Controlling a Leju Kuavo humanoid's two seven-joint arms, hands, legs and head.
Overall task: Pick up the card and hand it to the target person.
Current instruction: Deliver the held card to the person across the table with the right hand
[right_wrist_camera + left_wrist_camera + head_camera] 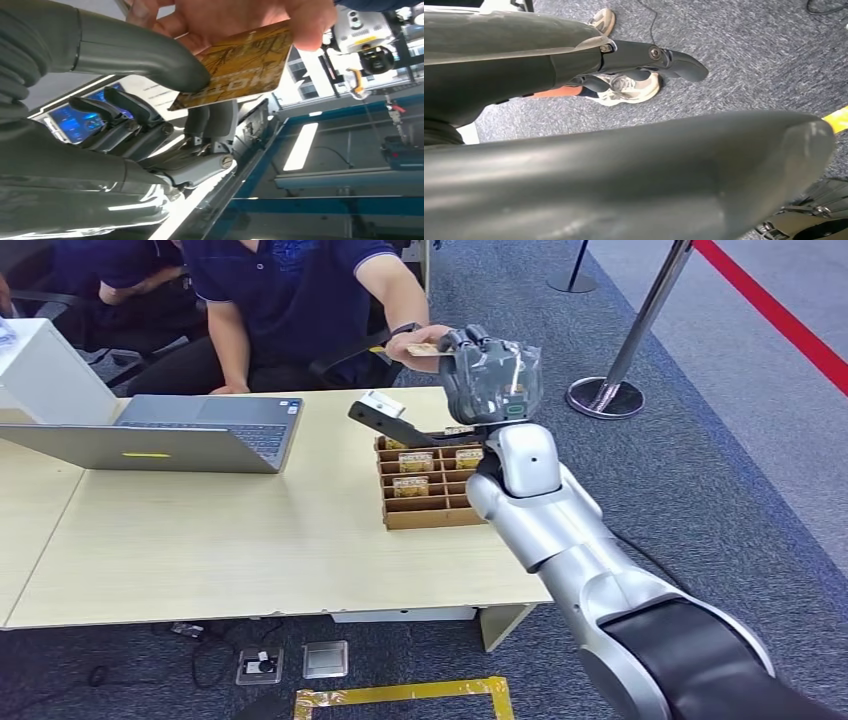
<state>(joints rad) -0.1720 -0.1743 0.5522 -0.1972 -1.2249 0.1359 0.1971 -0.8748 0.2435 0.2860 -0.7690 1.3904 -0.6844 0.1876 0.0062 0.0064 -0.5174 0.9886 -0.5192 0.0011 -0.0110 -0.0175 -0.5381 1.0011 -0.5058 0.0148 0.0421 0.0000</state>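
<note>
Above the table edge, right hand (150,125) fingers pinch the card (240,65) (person's hand (225,20) gripping too).

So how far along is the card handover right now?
Done: the gold rectangular card is out of the brown cardboard divider box and raised to the seated person. In hand: the right hand pinches one end while the person's hand grips the other. Left: releasing it and withdrawing.

Card (240,65) print partly hidden under person's hand (235,17).
</note>
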